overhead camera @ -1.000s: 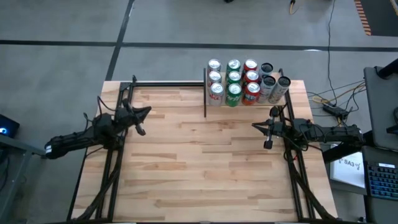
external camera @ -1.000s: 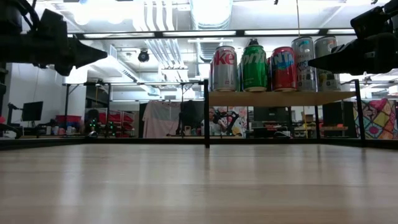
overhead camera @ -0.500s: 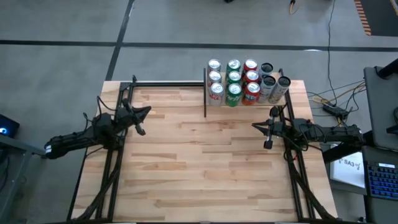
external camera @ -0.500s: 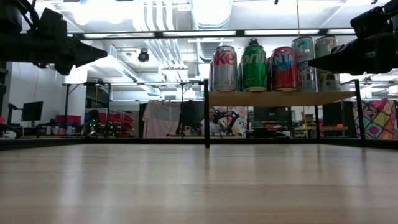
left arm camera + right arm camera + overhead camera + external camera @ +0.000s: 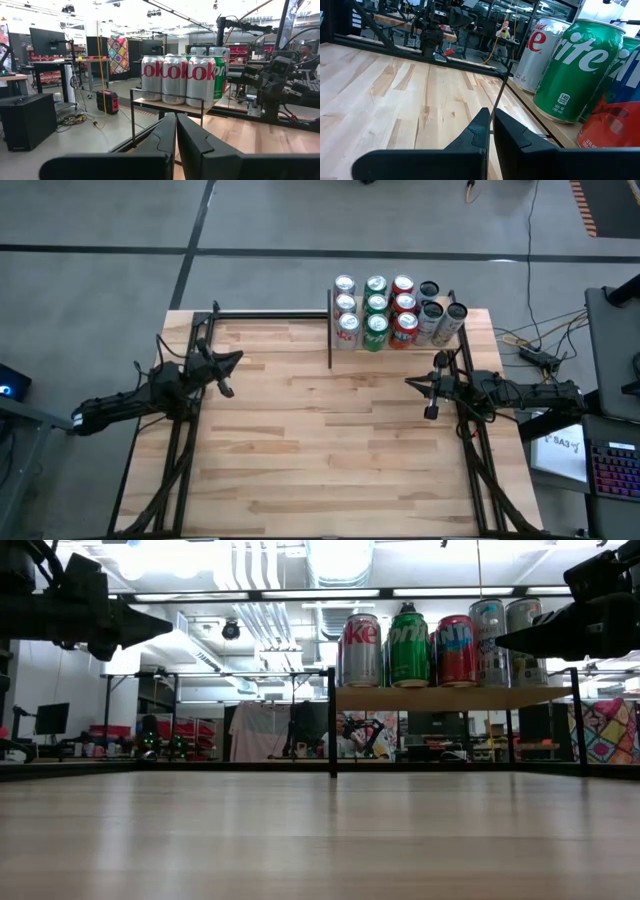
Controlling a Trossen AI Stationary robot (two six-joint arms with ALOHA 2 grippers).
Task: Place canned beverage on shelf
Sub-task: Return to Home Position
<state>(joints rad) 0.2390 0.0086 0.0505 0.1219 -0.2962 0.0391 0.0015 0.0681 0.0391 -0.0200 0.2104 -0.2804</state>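
Butcher-block bench (image 5: 320, 450) bears the shelf (image 5: 450, 697) at its far edge near the right corner, loaded with soda cans (image 5: 375, 310). Left gripper (image 5: 176, 120) and right gripper (image 5: 490, 114) hover closed, empty, near opposite side edges.

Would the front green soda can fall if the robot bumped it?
It might tip: the green soda can is tall and narrow, near the shelf edge. The silver can and red can close beside it may steady it sideways. Lying down, it would likely roll.
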